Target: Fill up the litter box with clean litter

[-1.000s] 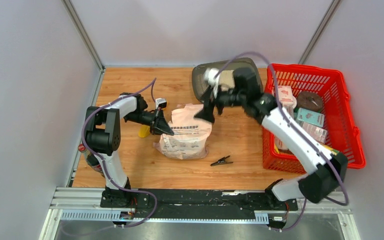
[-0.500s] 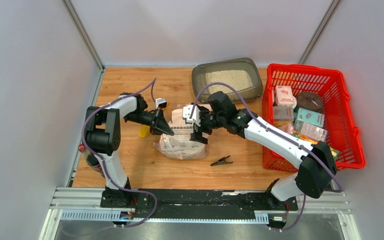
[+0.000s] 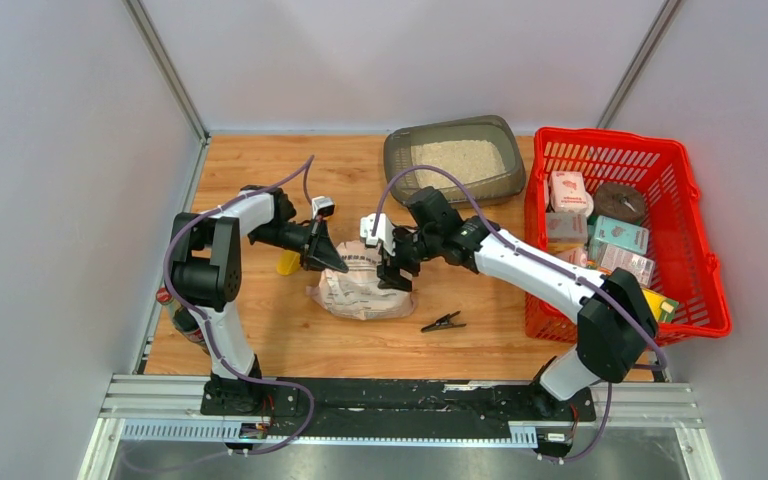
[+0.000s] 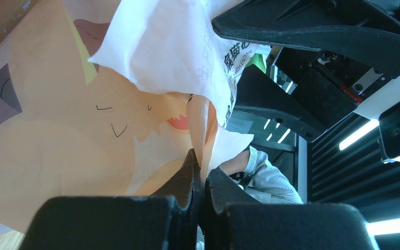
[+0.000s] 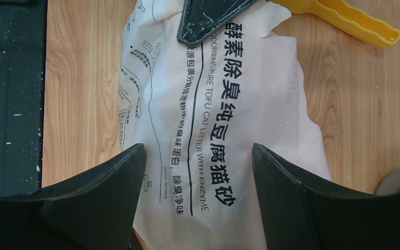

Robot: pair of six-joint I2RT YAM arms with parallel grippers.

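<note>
- black clip [image 3: 443, 322]: lies loose on the table, just in front of the bag's right corner, touching nothing.
- litter bag [image 3: 362, 290]: white printed sack at mid-table, slumped lower than a second ago.
- left gripper [image 4: 198, 161]: clenched on a fold of the bag's upper edge, placed as before.
- right gripper [image 5: 198, 156]: jaws spread wide and holding nothing. a second ago it was above the bag's far side; it has since come down over the bag's printed face.
- yellow scoop [image 5: 344, 21]: on the table just left of the bag, unheld.
- litter box [image 3: 396, 158]: far centre, beside the basket, no longer covered by the arm.
- clean litter [image 3: 460, 158]: a pale layer across the tray floor, though how deep it lies cannot be told.
- red basket [image 3: 610, 134]: far right, holding boxes.
- reading: one delivery looks done. the right arm seems set to take hold of the bag again, either to pour more or to set it down.
</note>
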